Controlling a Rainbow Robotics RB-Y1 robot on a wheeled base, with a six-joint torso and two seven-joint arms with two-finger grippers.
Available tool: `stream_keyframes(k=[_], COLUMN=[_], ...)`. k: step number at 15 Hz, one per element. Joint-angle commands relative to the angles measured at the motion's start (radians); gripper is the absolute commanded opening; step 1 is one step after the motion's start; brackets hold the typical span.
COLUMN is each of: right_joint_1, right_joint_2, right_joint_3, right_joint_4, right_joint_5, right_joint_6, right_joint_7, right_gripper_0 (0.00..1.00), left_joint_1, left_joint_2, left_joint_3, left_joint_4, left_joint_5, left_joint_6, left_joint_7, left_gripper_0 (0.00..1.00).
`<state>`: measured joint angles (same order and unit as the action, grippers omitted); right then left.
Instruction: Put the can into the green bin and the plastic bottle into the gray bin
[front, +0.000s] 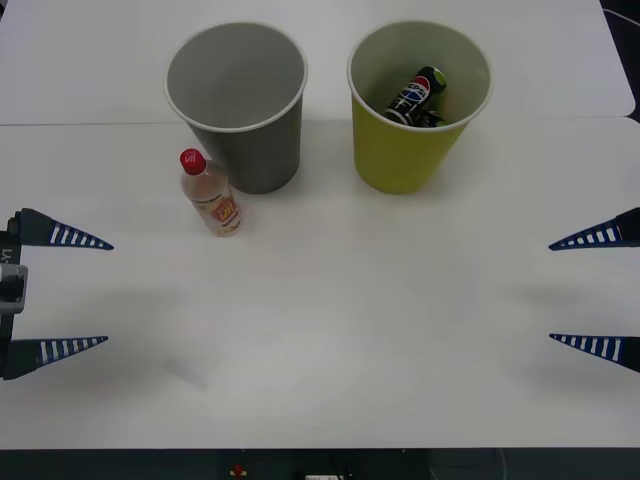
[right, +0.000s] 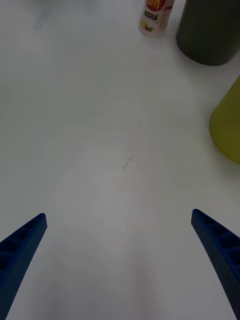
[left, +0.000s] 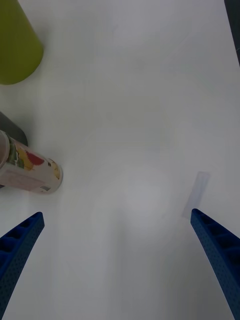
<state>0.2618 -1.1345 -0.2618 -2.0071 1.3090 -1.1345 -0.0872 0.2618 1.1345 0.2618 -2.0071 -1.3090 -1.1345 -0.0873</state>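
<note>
Green bin (front: 410, 150), large and yellow-green with a pale rim, stands upright on the white table (front: 330, 330), far forward of both sets of jaws and nearer the right arm's side. Just beside it, toward the left arm's side and not touching it, stands the gray bin (front: 245, 140), the same size, upright, its lighter gray inside showing. In the right wrist view, the gray bin's wall and the green bin's wall both lie well ahead of the fingertips.

Inside the green bin the can (front: 418, 95) lies tilted against the wall, dark with a round red, white and blue logo.

The plastic bottle (front: 210, 193) stands upright on the table, red cap on top, just beside the gray bin's base on the side nearer the robot. It lies ahead of the left jaws and a little inward of them, well apart from their tips.

The left gripper (front: 108, 292) hovers at the left edge of the table, its blue ribbed jaws spread wide and holding nothing. The right gripper (front: 550, 292) mirrors it at the right edge, jaws likewise spread wide with bare table between them.
</note>
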Motion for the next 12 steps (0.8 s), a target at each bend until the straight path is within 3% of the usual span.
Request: stream_keyframes(k=[1, 7, 12], right_joint_1=[0.0, 0.0, 0.0], right_joint_2=[0.0, 0.0, 0.0], right_joint_3=[0.0, 0.0, 0.0], right_joint_4=[0.0, 0.0, 0.0], right_joint_5=[0.0, 0.0, 0.0], right_joint_6=[0.0, 0.0, 0.0], right_joint_7=[0.0, 0.0, 0.0], right_gripper_0=[1.0, 1.0, 1.0], left_joint_1=[0.0, 0.01, 0.011], left_joint_2=[0.0, 0.03, 0.042], left_joint_3=[0.0, 0.013, -0.174], left_joint_4=[0.0, -0.032, -0.033], left_joint_5=[0.0, 0.025, 0.048], left_joint_6=[0.0, 0.025, 0.303], left_joint_7=[0.0, 0.006, 0.057], left_gripper_0=[1.0, 1.0, 1.0])
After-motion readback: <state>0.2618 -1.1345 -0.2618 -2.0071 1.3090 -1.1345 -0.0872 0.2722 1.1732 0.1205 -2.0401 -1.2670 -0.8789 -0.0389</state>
